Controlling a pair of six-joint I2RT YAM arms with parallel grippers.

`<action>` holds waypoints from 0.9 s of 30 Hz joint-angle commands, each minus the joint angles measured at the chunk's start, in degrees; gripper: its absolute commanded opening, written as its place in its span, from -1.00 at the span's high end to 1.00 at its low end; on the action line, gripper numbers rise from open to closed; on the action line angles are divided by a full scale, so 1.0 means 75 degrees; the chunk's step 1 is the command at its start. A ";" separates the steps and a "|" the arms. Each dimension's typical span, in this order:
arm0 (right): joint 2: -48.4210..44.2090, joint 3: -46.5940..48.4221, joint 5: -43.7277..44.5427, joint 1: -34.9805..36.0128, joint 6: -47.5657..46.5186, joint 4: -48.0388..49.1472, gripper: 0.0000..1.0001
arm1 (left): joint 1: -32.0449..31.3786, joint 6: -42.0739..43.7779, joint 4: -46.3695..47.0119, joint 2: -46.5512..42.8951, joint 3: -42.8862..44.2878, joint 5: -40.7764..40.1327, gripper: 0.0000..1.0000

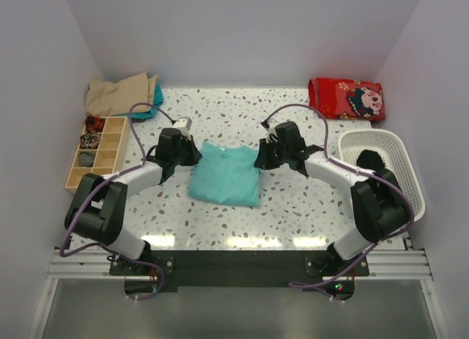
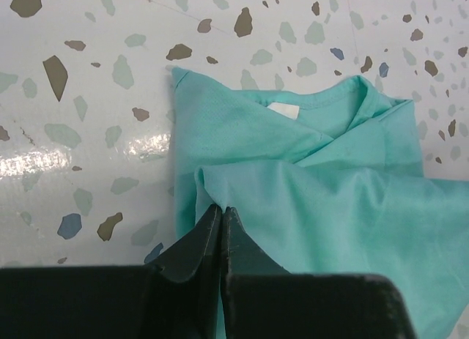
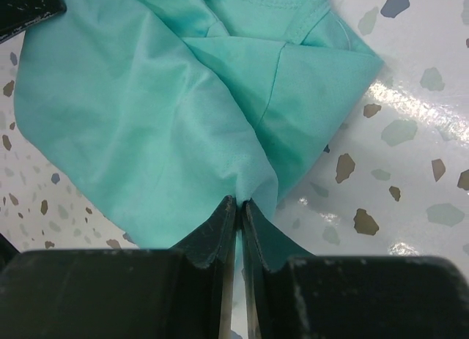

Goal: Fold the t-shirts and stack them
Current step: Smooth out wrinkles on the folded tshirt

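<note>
A teal-green t-shirt [image 1: 226, 176] lies partly folded in the middle of the speckled table, collar toward the back. My left gripper [image 2: 221, 207] is shut on the top fabric layer at the shirt's left side [image 2: 308, 200]. My right gripper [image 3: 239, 201] is shut on a bunched fold at the shirt's right side [image 3: 146, 134]. In the top view the left gripper [image 1: 192, 154] sits at the shirt's upper left corner and the right gripper [image 1: 262, 157] at its upper right. A tan t-shirt [image 1: 117, 94] lies crumpled at the back left over some teal cloth [image 1: 155, 105].
A wooden compartment tray [image 1: 99, 152] with small dark items stands at the left. A white basket [image 1: 381, 167] holding something dark stands at the right. A red patterned cloth bundle [image 1: 346, 99] lies at the back right. White walls close in the table on three sides.
</note>
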 commanded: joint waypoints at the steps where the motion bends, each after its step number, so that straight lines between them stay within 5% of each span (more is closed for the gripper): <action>1: -0.0611 0.0372 -0.0004 -0.0008 -0.0238 0.0026 0.80 | 0.0036 0.0180 0.0337 -0.0693 0.0479 0.0185 1.00; 12: -0.0460 0.0840 0.0629 -0.0054 -0.0577 0.0061 0.81 | 0.0352 0.0075 0.0851 -0.0883 0.0503 0.0091 1.00; 27: 0.2023 0.2561 0.1812 -0.0441 -0.1174 0.1125 0.88 | 0.0739 0.0239 0.3134 0.1879 0.1979 0.0560 1.00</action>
